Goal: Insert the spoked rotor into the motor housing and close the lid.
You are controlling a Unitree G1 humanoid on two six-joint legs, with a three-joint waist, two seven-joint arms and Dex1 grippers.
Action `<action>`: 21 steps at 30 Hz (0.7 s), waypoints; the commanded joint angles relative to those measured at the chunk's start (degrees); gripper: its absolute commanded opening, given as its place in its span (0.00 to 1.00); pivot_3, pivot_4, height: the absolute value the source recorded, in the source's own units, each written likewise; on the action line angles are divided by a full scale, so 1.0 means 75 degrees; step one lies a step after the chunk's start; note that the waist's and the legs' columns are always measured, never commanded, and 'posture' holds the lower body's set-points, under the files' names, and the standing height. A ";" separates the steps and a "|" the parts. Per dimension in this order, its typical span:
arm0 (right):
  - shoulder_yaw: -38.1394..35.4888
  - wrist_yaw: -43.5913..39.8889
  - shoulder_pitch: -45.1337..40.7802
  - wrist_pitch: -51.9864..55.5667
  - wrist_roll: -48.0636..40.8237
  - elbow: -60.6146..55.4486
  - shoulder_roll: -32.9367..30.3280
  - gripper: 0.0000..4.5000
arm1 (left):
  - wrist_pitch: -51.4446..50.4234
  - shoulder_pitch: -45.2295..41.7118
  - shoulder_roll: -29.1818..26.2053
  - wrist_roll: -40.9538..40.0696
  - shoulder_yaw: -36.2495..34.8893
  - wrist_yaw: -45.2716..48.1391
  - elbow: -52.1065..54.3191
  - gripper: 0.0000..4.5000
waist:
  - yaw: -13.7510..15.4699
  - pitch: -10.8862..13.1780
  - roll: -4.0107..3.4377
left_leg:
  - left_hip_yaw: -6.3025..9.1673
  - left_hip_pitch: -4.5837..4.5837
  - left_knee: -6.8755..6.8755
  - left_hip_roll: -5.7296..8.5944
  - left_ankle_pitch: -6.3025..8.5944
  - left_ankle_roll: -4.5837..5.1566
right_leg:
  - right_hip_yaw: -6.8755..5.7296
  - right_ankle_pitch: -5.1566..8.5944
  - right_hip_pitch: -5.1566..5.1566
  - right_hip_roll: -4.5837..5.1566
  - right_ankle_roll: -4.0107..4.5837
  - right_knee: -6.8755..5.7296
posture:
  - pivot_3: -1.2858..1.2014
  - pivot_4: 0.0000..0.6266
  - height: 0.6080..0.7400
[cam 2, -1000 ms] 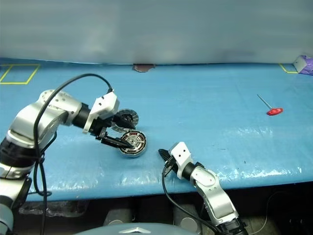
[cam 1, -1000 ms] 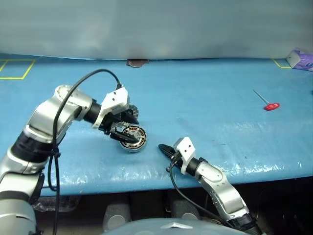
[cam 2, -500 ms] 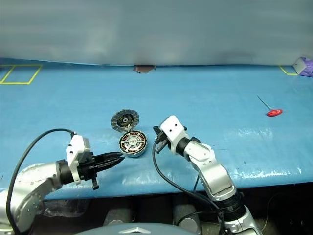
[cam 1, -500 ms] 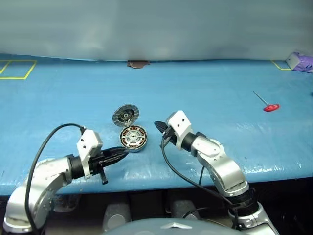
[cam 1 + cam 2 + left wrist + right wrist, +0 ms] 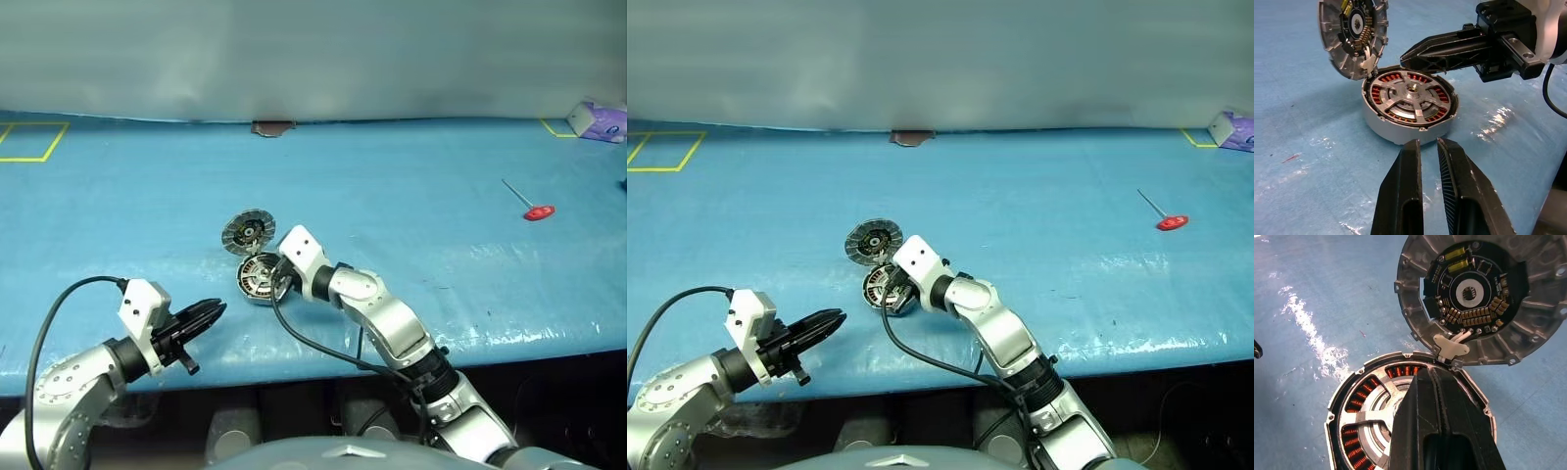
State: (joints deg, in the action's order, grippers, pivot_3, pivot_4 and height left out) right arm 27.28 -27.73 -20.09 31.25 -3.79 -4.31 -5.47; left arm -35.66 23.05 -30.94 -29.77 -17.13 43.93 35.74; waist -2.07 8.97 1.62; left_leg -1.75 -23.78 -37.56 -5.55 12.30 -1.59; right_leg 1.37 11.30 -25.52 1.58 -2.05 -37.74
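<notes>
On the blue table (image 5: 411,186) sits the housing (image 5: 1409,108), the rotor (image 5: 1410,96) seated inside it among the copper windings. Its lid (image 5: 1353,35) stands swung open at the rim, inner face showing. Clenched with nothing between them, the right gripper's (image 5: 1406,55) fingers (image 5: 1440,421) reach over the housing's rim near the lid's joint. Just short of the housing's near side, the left gripper (image 5: 1426,144) holds nothing, its fingers (image 5: 1403,191) a narrow slit apart.

Layout on the table (image 5: 411,176)

The rotor (image 5: 1411,96) sits in the housing (image 5: 1400,132); the lid (image 5: 248,231) lies open behind it, joined at the rim. Left gripper (image 5: 211,311) lies front-left, apart; right gripper (image 5: 1415,53) is over the housing. A tool (image 5: 529,202) lies far right.
</notes>
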 commanded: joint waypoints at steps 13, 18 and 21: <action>-0.0484 -0.0372 0.0254 0.0263 -0.0537 -0.1715 -0.0186 0.00 | 0.0340 -0.1200 -0.1429 0.0138 -0.0134 0.0508 -0.1287 0.13 | 0.0003 -0.0001 0.0000 | -0.0001 0.0003 0.0045 -0.0001 0.0001 -0.0003 | 0.0001 0.0014 -0.0003 -0.0011 0.0024 -0.0001 | 0.52 0.24 1.00; -0.0685 -0.0713 0.0832 0.0633 -0.0967 -0.3116 -0.0898 0.00 | 0.0450 -0.2311 -0.2092 0.0232 -0.0039 0.0958 -0.2657 0.13 | 0.0037 -0.0003 0.0003 | -0.0001 0.0004 0.0064 -0.0002 0.0002 -0.0003 | -0.0005 0.0024 -0.0003 -0.0011 0.0035 0.0002 | 0.52 0.24 1.00; -0.1020 -0.0783 0.1466 0.0311 -0.1260 -0.3449 -0.1179 0.00 | 0.0704 -0.3292 -0.2246 0.0505 0.0299 0.1095 -0.3666 0.13 | 0.0075 -0.0002 0.0003 | -0.0002 0.0004 0.0070 -0.0001 0.0005 -0.0008 | -0.0008 0.0032 -0.0003 -0.0011 0.0039 0.0004 | 0.52 0.24 1.00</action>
State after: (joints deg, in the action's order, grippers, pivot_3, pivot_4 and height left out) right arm 21.87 -33.27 -10.36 35.41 -11.07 -27.18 -14.50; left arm -32.45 1.17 -47.26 -27.18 -15.66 51.51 11.05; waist -1.51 8.95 1.64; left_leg -1.77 -23.75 -37.03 -5.56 12.34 -1.66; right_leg 1.31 11.54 -25.54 1.50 -1.76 -37.71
